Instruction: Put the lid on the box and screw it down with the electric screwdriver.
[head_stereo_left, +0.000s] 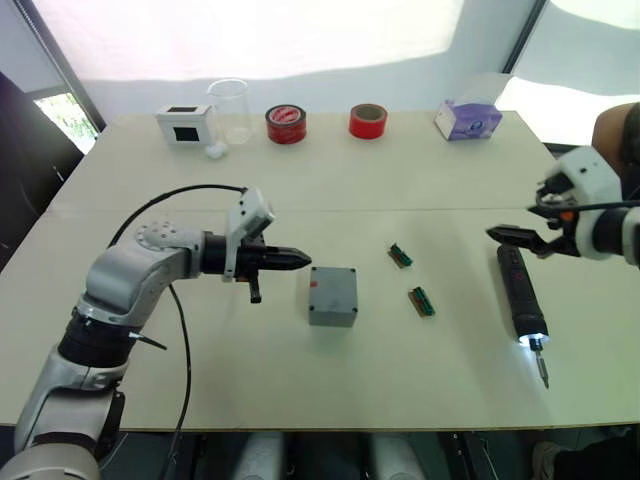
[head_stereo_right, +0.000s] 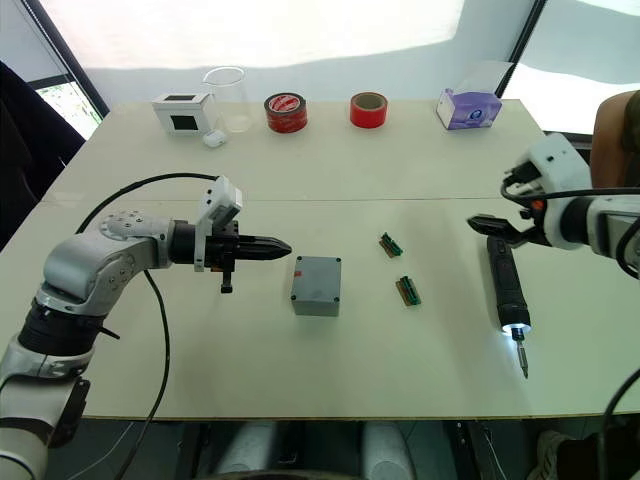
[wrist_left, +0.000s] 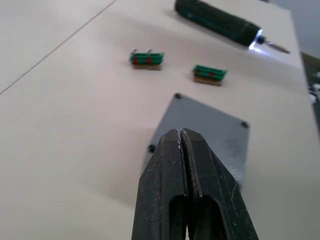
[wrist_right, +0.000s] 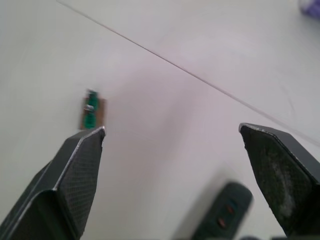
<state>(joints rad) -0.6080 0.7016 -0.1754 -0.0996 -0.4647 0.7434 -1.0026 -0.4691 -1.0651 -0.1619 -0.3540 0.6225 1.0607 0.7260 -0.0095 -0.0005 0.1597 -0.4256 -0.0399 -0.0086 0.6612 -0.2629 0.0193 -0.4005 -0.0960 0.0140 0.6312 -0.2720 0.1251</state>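
Cream table (head_stereo_left: 330, 190) carries the lidded box (head_stereo_left: 332, 296); left jaws pressed together, right jaws wide.

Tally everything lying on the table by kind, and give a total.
Grey box with lid on: 1
Electric screwdriver: 1
Green connector strips: 2
Tape rolls: 2
Glass beaker: 1
White box with screen: 1
Tissue box: 1
Small white object: 1
Total: 10

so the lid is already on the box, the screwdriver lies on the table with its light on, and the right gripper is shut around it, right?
Not quite: the right gripper is open, its fingers spread wide above the rear end of the electric screwdriver, as the right wrist view shows. The rest holds: the lid sits on the box, and the screwdriver lies on the table with its light on.
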